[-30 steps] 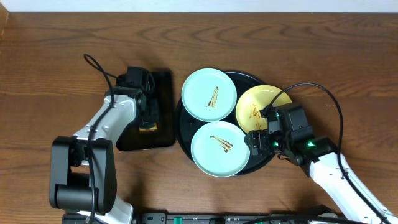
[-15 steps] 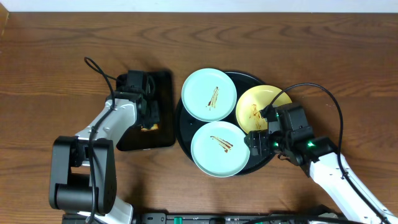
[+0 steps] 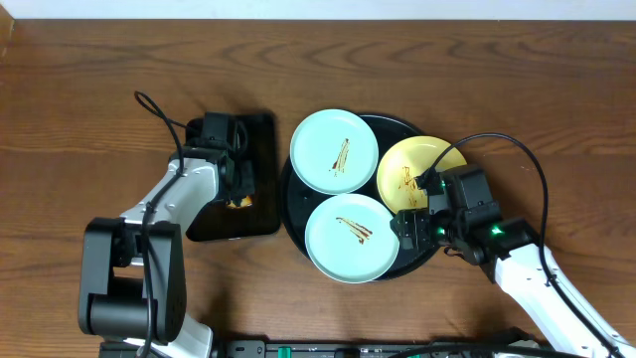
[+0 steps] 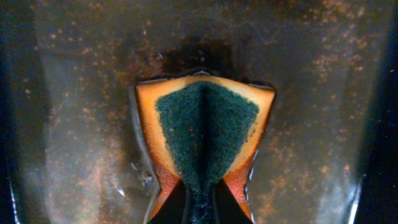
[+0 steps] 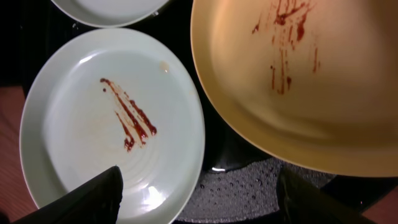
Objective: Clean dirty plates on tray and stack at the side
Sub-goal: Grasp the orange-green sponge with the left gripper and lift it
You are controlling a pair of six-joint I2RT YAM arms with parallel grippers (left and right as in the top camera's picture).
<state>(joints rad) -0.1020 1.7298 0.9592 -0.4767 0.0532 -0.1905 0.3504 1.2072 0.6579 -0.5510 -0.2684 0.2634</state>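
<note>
Three plates lie on the round black tray (image 3: 392, 128): a mint-green plate (image 3: 334, 151) at the back, a second mint-green plate (image 3: 348, 238) in front and a yellow plate (image 3: 417, 171) at the right. All carry brown sauce streaks. My left gripper (image 4: 200, 208) is shut on an orange sponge (image 4: 205, 127) with a green scouring face, which is pinched into a fold. My right gripper (image 5: 199, 199) hangs open over the tray's front right rim. Its fingers straddle the gap between the front mint plate (image 5: 112, 124) and the yellow plate (image 5: 298, 81), touching neither.
The sponge sits in a wet, brown-flecked rectangular black tray (image 3: 261, 134), left of the round tray; my left gripper (image 3: 238, 197) reaches into it. Bare wood tabletop (image 3: 517, 89) surrounds both trays. A cable (image 3: 527, 164) loops over my right arm.
My left gripper's jaws have closed on the sponge in the rectangular tray. The right arm and the plates have not moved.
</note>
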